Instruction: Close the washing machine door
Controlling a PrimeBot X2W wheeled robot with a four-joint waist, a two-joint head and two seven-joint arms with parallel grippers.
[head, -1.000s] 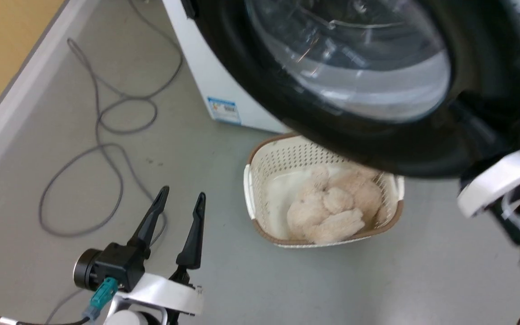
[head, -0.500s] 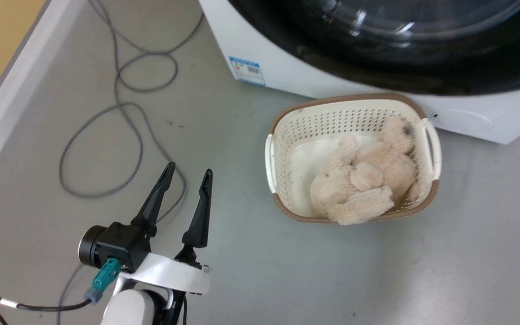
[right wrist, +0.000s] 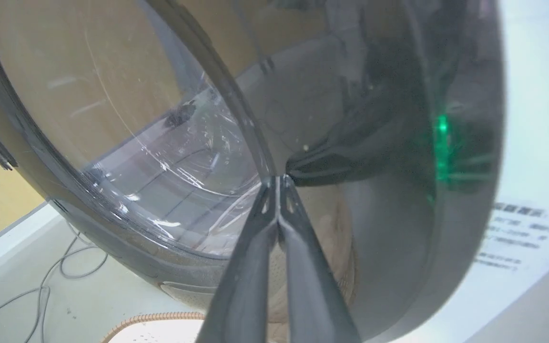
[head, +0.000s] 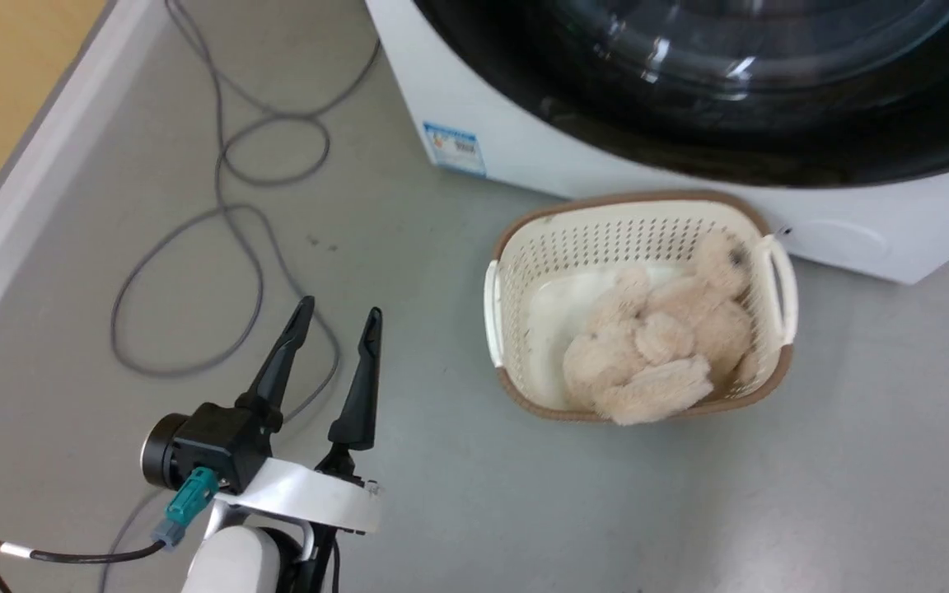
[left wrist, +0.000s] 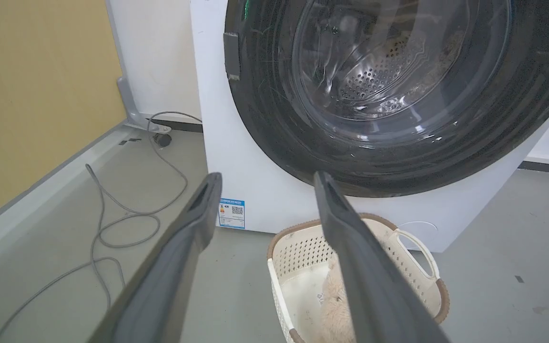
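Basket (plush toy inside), cable.

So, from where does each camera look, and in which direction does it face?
Head view: high on the robot, facing down at the floor, laundry basket and the base of the washing machine; left gripper open at lower left.
Left wrist view: low, facing forward along its open fingers at the washing machine door.
Right wrist view: close against the door, right gripper shut, tips at the glass.
Shared: head and left wrist views both show the basket and blue sticker.
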